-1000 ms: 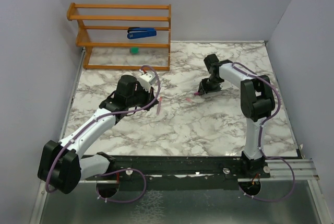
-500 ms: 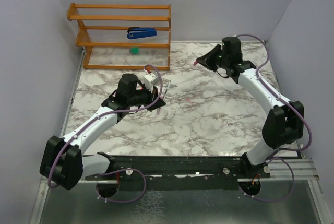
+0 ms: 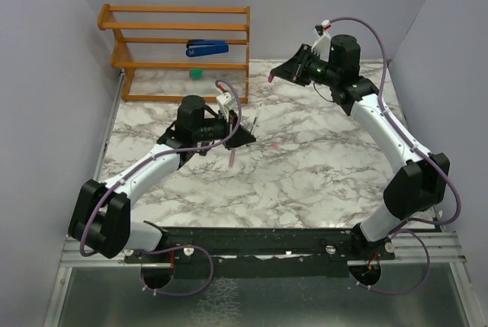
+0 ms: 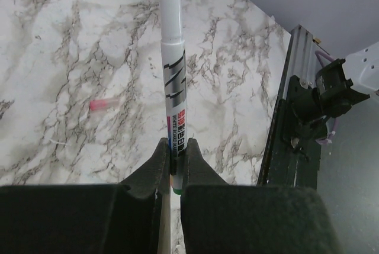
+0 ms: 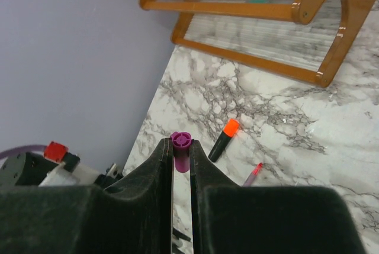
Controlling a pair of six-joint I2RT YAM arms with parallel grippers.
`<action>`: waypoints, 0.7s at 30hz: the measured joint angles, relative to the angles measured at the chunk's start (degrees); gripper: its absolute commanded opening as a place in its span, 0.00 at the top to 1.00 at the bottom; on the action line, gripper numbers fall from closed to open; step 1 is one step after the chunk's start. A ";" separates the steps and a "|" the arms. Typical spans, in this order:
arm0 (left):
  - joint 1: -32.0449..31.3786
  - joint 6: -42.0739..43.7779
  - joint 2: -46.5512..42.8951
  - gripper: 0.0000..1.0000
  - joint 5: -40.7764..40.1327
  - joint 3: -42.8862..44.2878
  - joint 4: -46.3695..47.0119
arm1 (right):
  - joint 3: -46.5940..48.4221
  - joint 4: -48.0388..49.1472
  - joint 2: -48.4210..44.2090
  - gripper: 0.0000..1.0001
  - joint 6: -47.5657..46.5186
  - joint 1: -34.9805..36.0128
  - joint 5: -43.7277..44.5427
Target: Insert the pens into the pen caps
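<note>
**Both arms aloft, one with a pen, one with a cap**

The left gripper (image 4: pixel 172 162) is pinched on a slim white-barrelled pen (image 4: pixel 173 70) with black zigzag print and small red and blue lettering. Its fingers press on the barrel's lower part, and the pen juts out from them above the marble-patterned white table (image 3: pixel 320 167).

The right gripper (image 5: pixel 181 154) is raised over the table's far right area, its fingers squeezed on a short purple-magenta pen cap (image 5: pixel 181 150) whose round end faces the wrist camera.

A small slim pink cap (image 4: pixel 103 105) lies flat on the marble, clear of both arms. In the right wrist view a black marker body topped with a chunky bright orange cap (image 5: pixel 224 139) rests on the table, and just beside it lies a thin pink-tipped pen (image 5: pixel 253 174).
</note>
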 measured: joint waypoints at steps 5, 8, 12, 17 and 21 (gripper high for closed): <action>0.00 -0.76 0.70 1.00 0.00 2.08 1.18 | -0.02 -1.88 -1.31 0.99 -3.04 0.81 -2.10; 0.00 -1.07 1.16 1.00 0.00 2.45 1.97 | -0.04 -2.62 -2.91 0.99 -4.37 1.11 -2.84; 0.00 -1.44 1.90 1.00 -0.02 2.47 2.56 | -0.04 -3.76 -4.94 1.00 -5.38 1.27 -3.78; 0.00 -1.79 2.38 1.00 -0.02 2.47 2.69 | -0.04 -4.68 -6.01 1.00 -5.62 1.53 -4.74; 0.00 -1.81 2.54 1.00 -0.02 2.99 2.69 | -0.42 -4.90 -6.01 1.00 -5.86 2.01 -4.85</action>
